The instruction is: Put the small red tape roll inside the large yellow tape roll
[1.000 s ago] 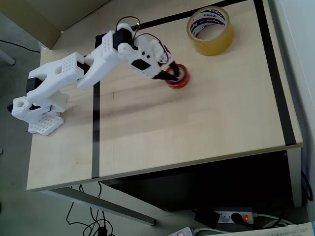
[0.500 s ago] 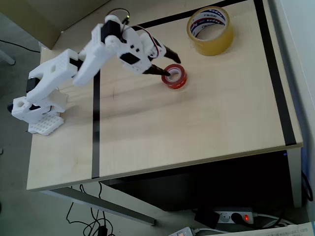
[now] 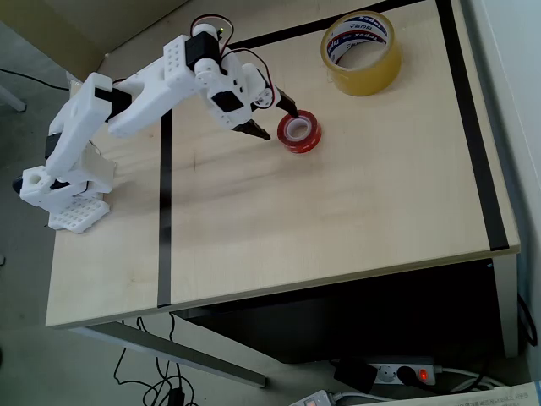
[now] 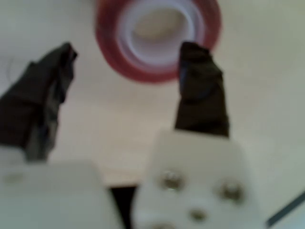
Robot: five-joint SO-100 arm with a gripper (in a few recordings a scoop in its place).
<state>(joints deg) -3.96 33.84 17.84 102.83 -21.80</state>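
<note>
Where the white arm reaches across the wooden table (image 3: 338,211) in the overhead view, its gripper (image 3: 272,114) sits just left of the small red tape roll (image 3: 300,131), with the two dark fingers spread wide and nothing between them. One fingertip lies close against the roll's upper left edge, the other points at the bare wood below and to the left of it; whether the nearer tip touches the roll cannot be told. The wrist view, which is blurred, shows the gripper (image 4: 126,50) open the same way, the red roll (image 4: 157,36) lying flat on the table just past the fingertips and overlapped at its right by the right-hand finger (image 4: 200,90). The large yellow tape roll (image 3: 361,52) lies flat near the table's far edge, well apart from the red one, up and to the right.
</note>
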